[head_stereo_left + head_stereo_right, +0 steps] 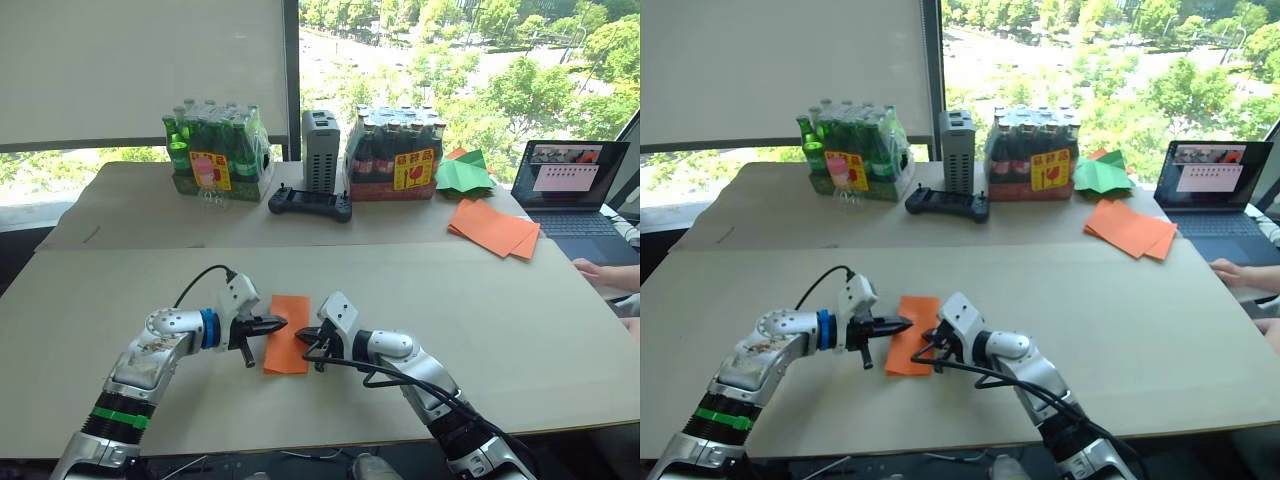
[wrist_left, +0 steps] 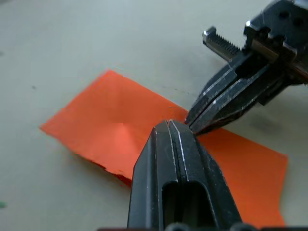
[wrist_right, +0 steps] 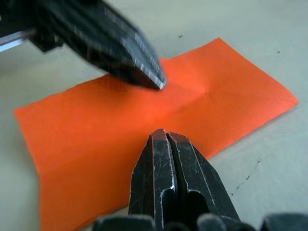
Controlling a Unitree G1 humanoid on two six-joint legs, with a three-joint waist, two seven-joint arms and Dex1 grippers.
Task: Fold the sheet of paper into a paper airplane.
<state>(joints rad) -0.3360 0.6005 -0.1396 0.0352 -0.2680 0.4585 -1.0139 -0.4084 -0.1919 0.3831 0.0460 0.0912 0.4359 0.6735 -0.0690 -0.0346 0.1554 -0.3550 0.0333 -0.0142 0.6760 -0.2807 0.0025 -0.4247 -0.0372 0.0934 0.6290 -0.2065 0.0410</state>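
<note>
Left eye view: folded sheet of paper [image 1: 287, 334] lies flat on the table [image 1: 520, 330], between both claws.
Left gripper [image 1: 272, 323] and right gripper [image 1: 306, 335], each pressed together, are over its middle and at its right side; uneven pushing could slide the paper.

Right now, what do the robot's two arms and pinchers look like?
Both arms are silver-grey metal. The left arm has a blue ring at its wrist and a green band lower down. The right arm is plain silver, with black cables looping beside it. A black cable also curves over the left wrist. Each white wrist block carries narrow black jaws: left gripper, right gripper.
</note>
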